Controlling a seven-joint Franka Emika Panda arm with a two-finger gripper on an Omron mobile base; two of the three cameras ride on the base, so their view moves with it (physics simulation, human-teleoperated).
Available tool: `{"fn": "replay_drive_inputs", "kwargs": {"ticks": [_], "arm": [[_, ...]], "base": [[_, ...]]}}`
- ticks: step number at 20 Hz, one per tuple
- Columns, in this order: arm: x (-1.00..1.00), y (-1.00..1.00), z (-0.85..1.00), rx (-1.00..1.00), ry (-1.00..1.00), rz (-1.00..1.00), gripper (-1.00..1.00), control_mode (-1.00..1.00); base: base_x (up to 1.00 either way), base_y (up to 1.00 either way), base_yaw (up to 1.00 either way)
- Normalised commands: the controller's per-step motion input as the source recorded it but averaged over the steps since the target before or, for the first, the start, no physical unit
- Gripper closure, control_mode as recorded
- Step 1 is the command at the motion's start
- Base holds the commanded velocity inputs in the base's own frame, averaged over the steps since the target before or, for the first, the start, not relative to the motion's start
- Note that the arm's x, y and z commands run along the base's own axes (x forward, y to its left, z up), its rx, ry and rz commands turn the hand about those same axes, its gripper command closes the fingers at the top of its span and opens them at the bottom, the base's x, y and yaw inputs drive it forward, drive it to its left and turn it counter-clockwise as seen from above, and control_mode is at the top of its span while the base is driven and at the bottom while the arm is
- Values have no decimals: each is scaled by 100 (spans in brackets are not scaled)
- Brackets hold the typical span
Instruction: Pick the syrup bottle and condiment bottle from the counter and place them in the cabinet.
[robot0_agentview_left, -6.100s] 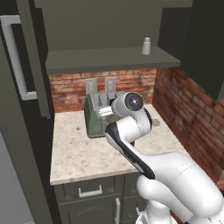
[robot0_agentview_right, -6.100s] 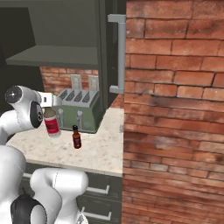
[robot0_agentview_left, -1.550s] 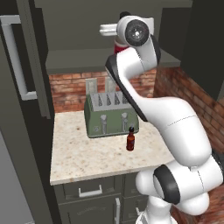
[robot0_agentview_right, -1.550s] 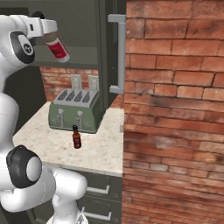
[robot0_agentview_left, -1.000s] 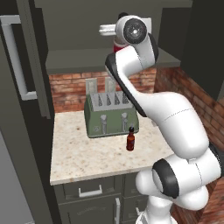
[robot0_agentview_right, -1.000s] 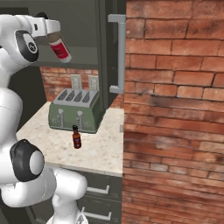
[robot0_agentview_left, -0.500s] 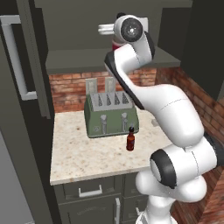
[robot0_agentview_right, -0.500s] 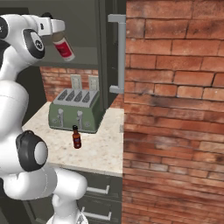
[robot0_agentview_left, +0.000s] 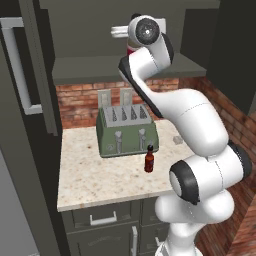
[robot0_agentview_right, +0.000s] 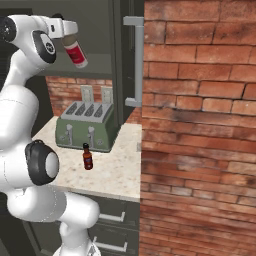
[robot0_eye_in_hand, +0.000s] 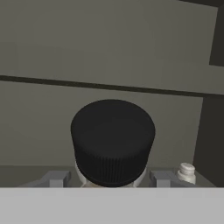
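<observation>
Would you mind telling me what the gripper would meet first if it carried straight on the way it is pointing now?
Probably the cabinet's back wall. The gripper holds the red-labelled bottle below its black cap, aimed into the open cabinet; nothing else lies ahead. The small white shaker sits off to one side. Depth is unclear.

A green 4-slot toaster (robot0_agentview_left: 127, 130) stands toward the back of a stone worktop, close to a red brick backsplash (robot0_agentview_left: 80, 100). Its 2 silver levers face forward. Behind the toaster, 2 pale wall outlets (robot0_agentview_left: 104, 98) sit side by side on the brick. A small white shaker (robot0_eye_in_hand: 187, 171) with a ridged top stands on a dark shelf, near a corner. From the right-hand camera, a tall red brick wall (robot0_agentview_right: 200, 130) rises in the foreground, covering the right half of the scene.
</observation>
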Motion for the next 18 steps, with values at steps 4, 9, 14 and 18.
{"fn": "replay_drive_inputs", "kwargs": {"ticks": [4,9,14,18], "arm": [[23,0,-12,0,1,0,100,-100],[22,0,-19,0,1,0,100,-100],[18,0,-27,-1,3,0,100,-100],[22,0,-20,0,4,0,100,-100]], "base": [[0,0,0],[0,0,0],[0,0,0],[0,0,0]]}}
